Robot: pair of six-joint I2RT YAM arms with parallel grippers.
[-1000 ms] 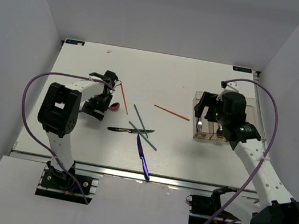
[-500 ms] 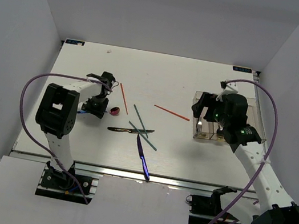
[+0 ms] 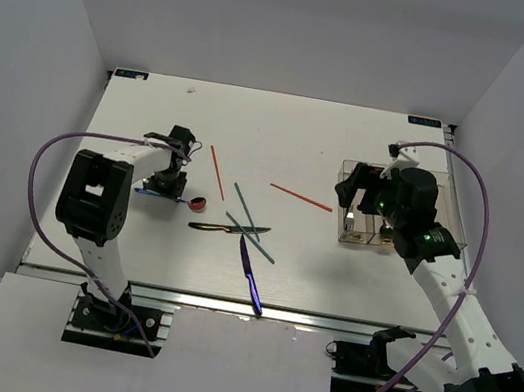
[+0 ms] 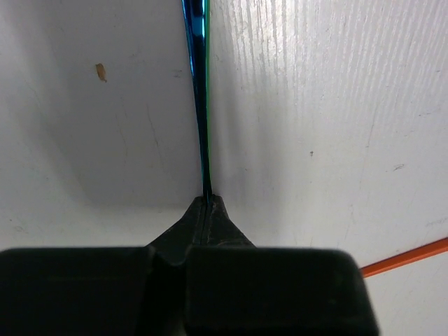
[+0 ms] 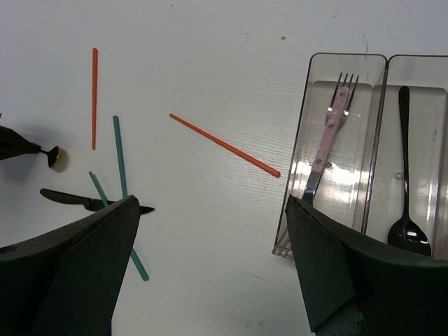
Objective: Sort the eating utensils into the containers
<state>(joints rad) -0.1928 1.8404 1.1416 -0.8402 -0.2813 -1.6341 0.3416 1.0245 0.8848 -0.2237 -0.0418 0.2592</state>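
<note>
Two bins [image 5: 348, 54] in the right wrist view: pink-handled fork [image 5: 327, 136] in the left one, black spoon [image 5: 405, 175] in the next. Hovers over the bins' left edge with the right gripper [image 5: 210, 210], fingers spread wide and holding nothing. Far left of the bins, pinches the slim blue handle of the red-bowled spoon [image 3: 190, 203] with the left gripper [image 4: 208, 203], fingers pressed together on it, bowl end pointing toward the bins. Just left of the bins, one red chopstick [image 3: 299, 197] flat on the table [image 3: 327, 289]. Farther left, two teal chopsticks [image 3: 243, 208], with the dark knife [image 3: 219, 228] crossing both of them. Beyond those, near the spoon, a second red chopstick [image 3: 217, 171]. Left of the bins and closer to the arm bases, the blue knife [image 3: 251, 275], its tip right by the dark knife.
</note>
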